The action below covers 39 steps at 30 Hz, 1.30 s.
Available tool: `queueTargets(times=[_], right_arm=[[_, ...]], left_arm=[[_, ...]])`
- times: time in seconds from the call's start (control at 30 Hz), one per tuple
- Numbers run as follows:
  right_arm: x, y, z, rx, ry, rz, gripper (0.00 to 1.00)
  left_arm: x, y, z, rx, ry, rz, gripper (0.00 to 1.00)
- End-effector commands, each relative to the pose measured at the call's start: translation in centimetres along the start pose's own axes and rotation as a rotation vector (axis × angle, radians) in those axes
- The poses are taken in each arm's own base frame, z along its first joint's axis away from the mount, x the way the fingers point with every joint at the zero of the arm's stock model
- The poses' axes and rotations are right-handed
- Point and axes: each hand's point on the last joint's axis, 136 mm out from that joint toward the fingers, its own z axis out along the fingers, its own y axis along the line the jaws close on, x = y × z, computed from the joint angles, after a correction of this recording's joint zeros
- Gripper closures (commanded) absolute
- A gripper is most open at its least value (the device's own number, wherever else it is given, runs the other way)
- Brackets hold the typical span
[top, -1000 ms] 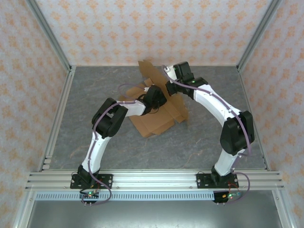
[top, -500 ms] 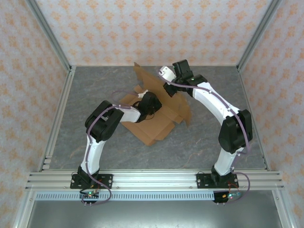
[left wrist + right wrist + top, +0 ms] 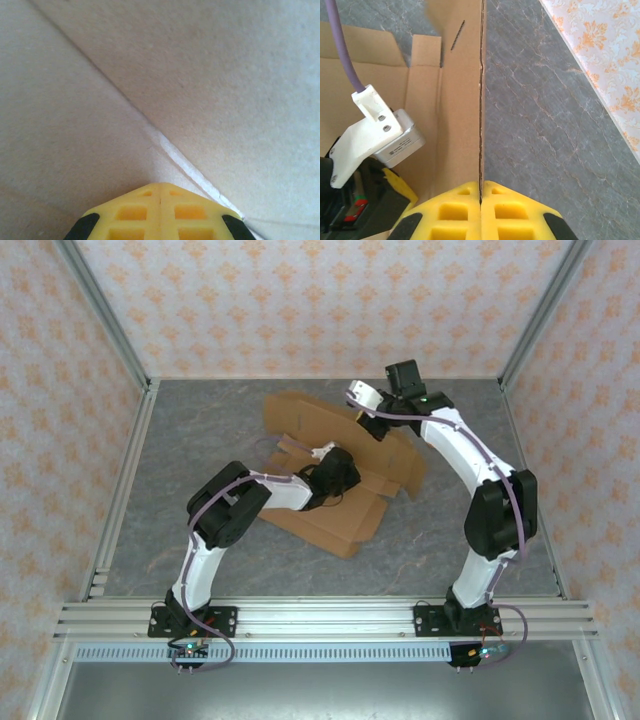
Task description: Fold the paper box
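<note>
Brown paper box (image 3: 345, 523), flaps partly raised

No text I can read. One sticker on the small grey module (image 3: 399, 143), fixed to a white bracket (image 3: 362, 137), has tiny print, too small to make out.

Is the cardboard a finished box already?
No, the cardboard is only partly folded, one large panel held up off the table, with loose flaps and no closed walls.

Arms arched inward, both jaws closed
</note>
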Motion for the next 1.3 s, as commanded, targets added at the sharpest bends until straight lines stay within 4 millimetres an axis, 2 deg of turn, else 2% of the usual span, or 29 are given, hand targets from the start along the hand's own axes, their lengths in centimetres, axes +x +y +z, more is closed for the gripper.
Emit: queueTargets(times=[0.0,0.23,0.37,0.57,0.73,1.03,1.27], right_arm=[[-0.3,1.7,-1.0,-0.115,-0.030,-0.066,1.00],[0.0,1.6,-0.3,-0.130,-0.036,-0.047,1.00],[0.2,1.5,0.1,-0.117,-0.035,-0.041,1.00],[0.6,2.0,0.7,-0.129,-0.018,-0.029,1.00],[0.3,2.2,0.9,-0.109,-0.028,-0.028,1.00],[-1.0,2.4,0.5,-0.040,-0.052,-0.080,1.00],[-2.2,4.0,-0.1,-0.006,-0.057,-0.153,1.00]], left_arm=[[-0.2,-0.7,-0.9,-0.024,0.013,0.081,0.97],[-2.1,-0.1,-3.2,-0.079,-0.040,0.200,0.96],[-2.6,1.2,-2.5,-0.092,-0.029,0.176,0.97],[-3.5,1.5,-1.2,-0.096,-0.042,0.177,0.98],[-3.2,2.1,-0.5,-0.104,-0.036,0.168,0.99],[-1.8,4.5,0.2,-0.127,-0.026,0.132,1.00],[-1.4,5.4,0.7,-0.145,-0.032,0.132,1.00]])
